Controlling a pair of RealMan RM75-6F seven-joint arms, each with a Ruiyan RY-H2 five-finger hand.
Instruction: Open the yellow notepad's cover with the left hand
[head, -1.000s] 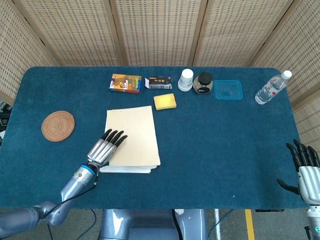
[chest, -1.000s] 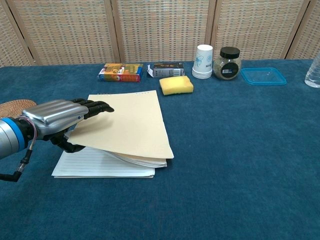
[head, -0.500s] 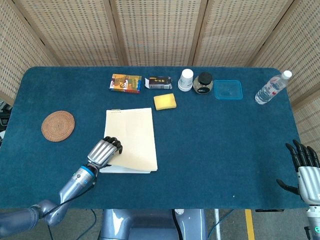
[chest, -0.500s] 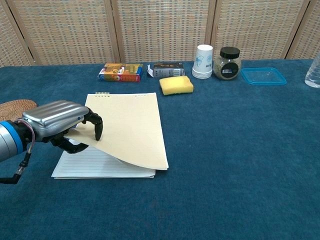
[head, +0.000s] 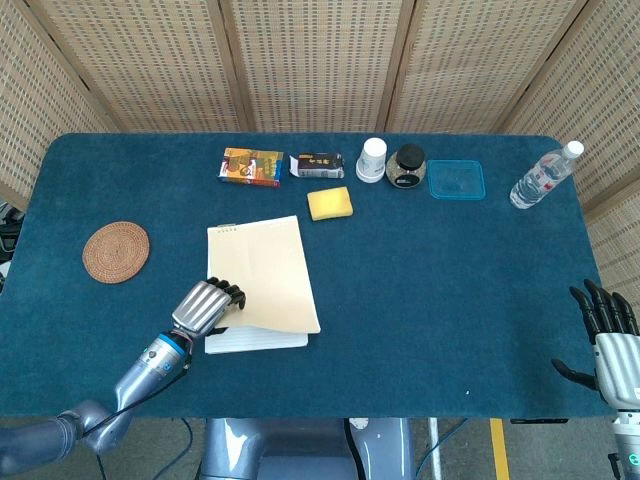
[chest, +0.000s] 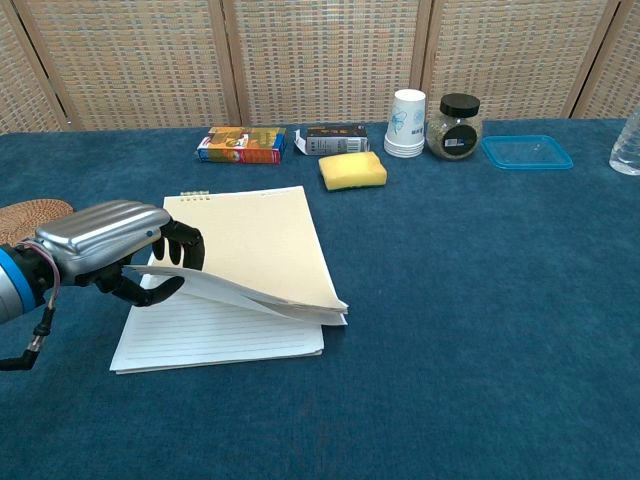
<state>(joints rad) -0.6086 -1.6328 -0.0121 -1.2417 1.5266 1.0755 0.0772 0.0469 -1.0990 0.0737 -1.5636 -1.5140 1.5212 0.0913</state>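
The yellow notepad (head: 262, 275) lies left of the table's middle, its pale yellow cover (chest: 255, 245) raised off the lined white page (chest: 215, 335) along the near left edge. My left hand (chest: 100, 245) pinches that lifted cover edge between curled fingers on top and the thumb beneath; in the head view the left hand (head: 205, 305) sits at the pad's near left corner. The right hand (head: 607, 330) hangs open past the table's right near corner, holding nothing.
A woven coaster (head: 116, 251) lies left of the pad. Along the back stand a colourful box (head: 251, 166), a dark box (head: 316, 164), a yellow sponge (head: 329, 203), paper cups (head: 372, 159), a jar (head: 405, 166), a blue lid (head: 457, 179) and a water bottle (head: 541, 177).
The left hand's fingers curled onto the cover edge and drew it up and toward me; the cover bends higher, and more of the lined page shows. The right hand stayed put.
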